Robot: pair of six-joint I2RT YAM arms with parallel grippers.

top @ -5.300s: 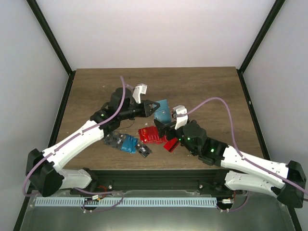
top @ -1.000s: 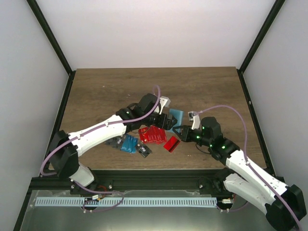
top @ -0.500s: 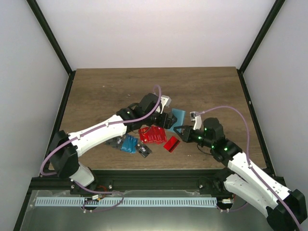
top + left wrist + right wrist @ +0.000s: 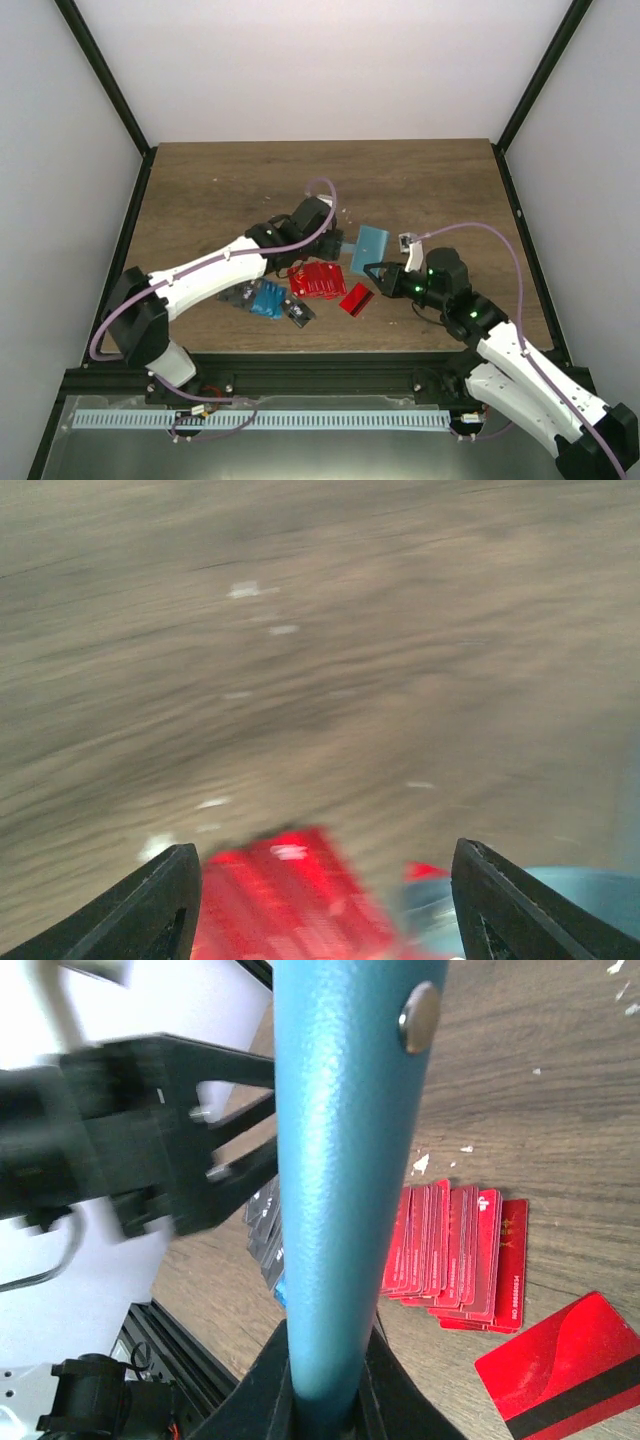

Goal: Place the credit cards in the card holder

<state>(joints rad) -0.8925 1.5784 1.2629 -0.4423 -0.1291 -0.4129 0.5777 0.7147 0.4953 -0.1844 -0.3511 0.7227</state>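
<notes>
The teal card holder [image 4: 369,247] is held above the table, with my right gripper [image 4: 380,272] shut on its lower end; the right wrist view shows it edge-on [image 4: 340,1160] between the jaws [image 4: 325,1400]. My left gripper [image 4: 338,244] hovers just left of the holder, jaws wide apart and empty [image 4: 325,885]. Below it lies a fanned stack of red credit cards [image 4: 318,280] [image 4: 285,900] [image 4: 455,1245], blurred in the left wrist view. A single red card [image 4: 355,299] [image 4: 560,1365] lies to their right. Blue cards [image 4: 268,298] and dark cards [image 4: 237,295] lie further left.
Another dark card [image 4: 299,312] lies near the table's front edge. The black frame posts [image 4: 530,90] and the white walls enclose the wooden table [image 4: 220,190]. Both arms reach in toward the middle, close to each other.
My left gripper has drawn back to the left, off the card holder, and its jaws have opened wide. The right gripper has closed on the holder and shifted slightly right.
</notes>
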